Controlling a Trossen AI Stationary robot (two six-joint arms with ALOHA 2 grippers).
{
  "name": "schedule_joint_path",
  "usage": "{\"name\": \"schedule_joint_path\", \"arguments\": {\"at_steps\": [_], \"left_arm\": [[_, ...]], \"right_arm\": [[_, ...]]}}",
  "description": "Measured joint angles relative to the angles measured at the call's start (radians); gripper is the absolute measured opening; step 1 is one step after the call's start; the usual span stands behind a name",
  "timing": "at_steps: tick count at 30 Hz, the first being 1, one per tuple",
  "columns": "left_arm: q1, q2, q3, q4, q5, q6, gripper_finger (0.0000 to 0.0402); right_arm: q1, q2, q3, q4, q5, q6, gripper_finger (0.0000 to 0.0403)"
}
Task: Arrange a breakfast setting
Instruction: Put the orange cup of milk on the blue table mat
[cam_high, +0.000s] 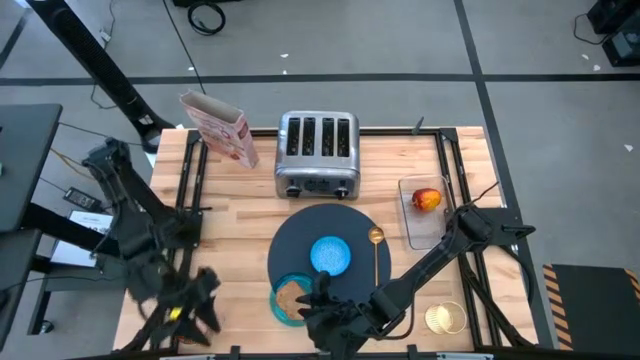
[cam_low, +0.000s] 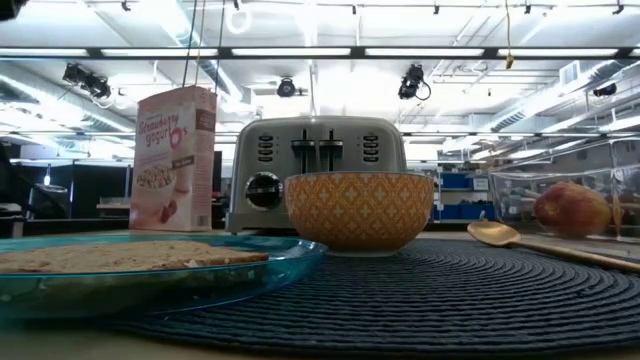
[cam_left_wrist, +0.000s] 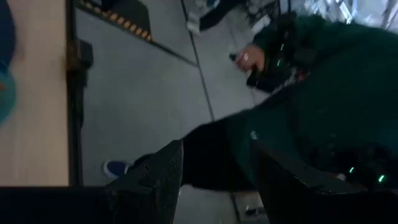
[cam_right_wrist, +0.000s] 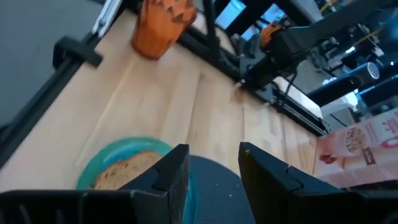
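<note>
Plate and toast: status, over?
Right hand open, empty, beside the plate. Toast on plate, at the mat's edge. Left hand open, off the table. Nothing blocking.

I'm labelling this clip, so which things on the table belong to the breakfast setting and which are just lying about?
Part of the setting:
navy mat
blue bowl
teal plate
toast slice
gold spoon
red-orange fruit
cup

Just lying about:
chrome toaster
pink cereal box

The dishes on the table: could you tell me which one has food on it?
The teal plate, at the mat's near-left edge, carries the toast slice. The blue bowl on the mat looks empty.
</note>
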Motion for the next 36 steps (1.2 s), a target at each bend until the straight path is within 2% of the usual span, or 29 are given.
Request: {"name": "schedule_joint_path", "arguments": {"at_steps": [3,7,9,12,16,20,28,33,36], "left_arm": [[-0.04,0.085,0.103,-0.076,-0.01,-0.02,0.0191],[-0.062,0.187,0.257,-0.241,-0.028,-0.057,0.0191],[-0.07,0.232,0.326,-0.341,-0.03,-0.094,0.0191],[-0.087,0.293,0.41,-0.483,-0.03,-0.192,0.0191],[-0.12,0.361,0.47,-0.6,-0.014,-0.33,0.0191],[-0.154,0.426,0.5,-0.645,0.026,-0.42,0.0191],[-0.186,0.545,0.609,-0.821,0.031,-0.459,0.0187],[-0.174,0.592,0.626,-0.979,0.042,-0.465,0.017],[-0.174,0.608,0.625,-0.999,0.038,-0.469,0.0165]], "right_arm": [[0.0,-0.016,0.0,0.007,0.0,0.077,0.0147],[0.0,-0.034,0.0,0.013,-0.004,0.319,0.0147],[0.0,-0.04,0.0,0.014,-0.012,0.431,0.0149],[0.006,-0.039,0.001,0.01,-0.059,0.502,0.016],[0.026,-0.039,0.001,0.006,-0.084,0.541,0.0184],[0.033,-0.039,0.001,0.006,-0.083,0.546,0.0208],[0.018,-0.038,0.001,0.005,-0.084,0.549,0.0244],[0.003,-0.043,0.0,0.002,-0.084,0.477,0.0249],[0.002,-0.079,-0.001,-0.018,-0.09,0.432,0.0248]]}}
